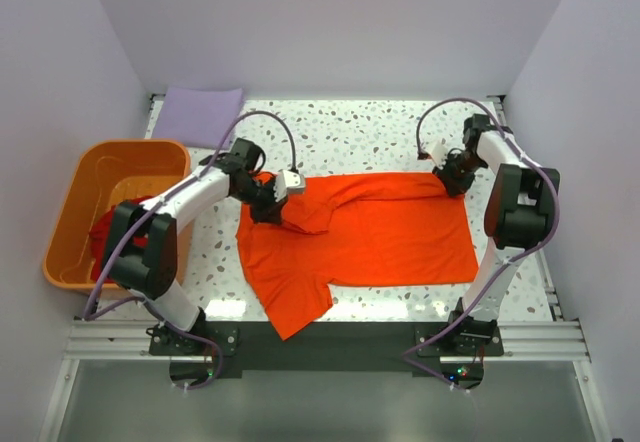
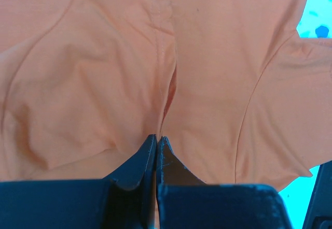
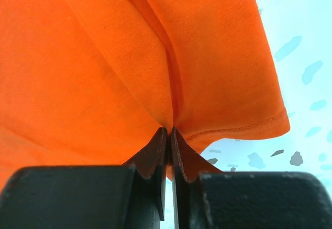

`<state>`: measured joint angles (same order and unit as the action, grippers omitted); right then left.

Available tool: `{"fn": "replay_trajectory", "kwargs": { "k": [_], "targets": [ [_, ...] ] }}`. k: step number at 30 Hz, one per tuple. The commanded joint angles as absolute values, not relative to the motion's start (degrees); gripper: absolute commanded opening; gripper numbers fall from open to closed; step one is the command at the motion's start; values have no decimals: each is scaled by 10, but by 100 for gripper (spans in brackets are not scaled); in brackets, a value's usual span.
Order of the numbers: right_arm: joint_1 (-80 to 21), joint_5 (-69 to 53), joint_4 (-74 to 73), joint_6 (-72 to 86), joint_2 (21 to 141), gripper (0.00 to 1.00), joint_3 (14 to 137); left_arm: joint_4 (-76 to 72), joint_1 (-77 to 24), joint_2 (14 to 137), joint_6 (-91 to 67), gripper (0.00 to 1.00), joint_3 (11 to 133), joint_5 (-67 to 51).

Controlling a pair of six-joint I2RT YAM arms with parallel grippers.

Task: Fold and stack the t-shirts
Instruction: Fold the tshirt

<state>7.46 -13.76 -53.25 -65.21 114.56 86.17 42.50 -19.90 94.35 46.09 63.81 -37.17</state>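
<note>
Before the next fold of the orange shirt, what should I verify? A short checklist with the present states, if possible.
1. Grip of left end effector on orange shirt: ok, shut on cloth.
2. Grip of right end effector on its far corner: ok, shut.
3. Number of layers pinched: cannot tell.
4. Cloth flat: not ok, bunched near left end effector.
5. Folded lavender shirt apart from it: ok.

A plain bright orange t-shirt [image 1: 370, 227] lies right of the orange tub [image 1: 100, 177], a dark red t-shirt [image 1: 103, 230] inside the tub, a pale lavender t-shirt [image 1: 203, 112] beyond it. The desk [image 1: 380, 132] is white with grey speckles.
</note>
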Motion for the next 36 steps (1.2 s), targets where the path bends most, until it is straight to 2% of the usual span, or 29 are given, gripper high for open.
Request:
{"fn": "replay_trajectory", "kwargs": {
  "k": [1, 5, 10, 15, 16, 19, 20, 23, 29, 31, 34, 36],
  "targets": [
    [76, -137, -504, -666, 1104, 7, 857, 389, -171, 895, 419, 0, 650, -411],
    [76, -144, -486, -664, 1096, 8, 851, 344, -152, 857, 379, 0, 653, -439],
    [76, -142, -483, -677, 1094, 8, 842, 364, -150, 853, 409, 0, 637, -445],
    [76, -143, -509, -707, 1098, 18, 843, 422, -155, 870, 488, 0, 617, -441],
    [76, -143, -511, -709, 1099, 20, 842, 437, -158, 873, 509, 4, 617, -441],
    [76, -144, -557, -721, 1102, 37, 860, 493, -180, 881, 575, 40, 612, -417],
    [76, -156, -576, -718, 1105, 46, 872, 494, -180, 882, 580, 42, 613, -414],
    [77, -176, -622, -686, 1110, 53, 911, 469, -164, 891, 535, 44, 637, -399],
    [69, -225, -587, -527, 1114, 55, 956, 348, -70, 982, 285, 42, 744, -407],
    [59, -202, -544, -484, 1124, 52, 958, 280, -54, 997, 190, 45, 750, -367],
    [49, -178, -500, -419, 1134, 44, 957, 215, -50, 1008, 134, 46, 751, -296],
    [46, -165, -483, -382, 1139, 42, 956, 218, -49, 1029, 132, 43, 765, -247]
  ]
}}
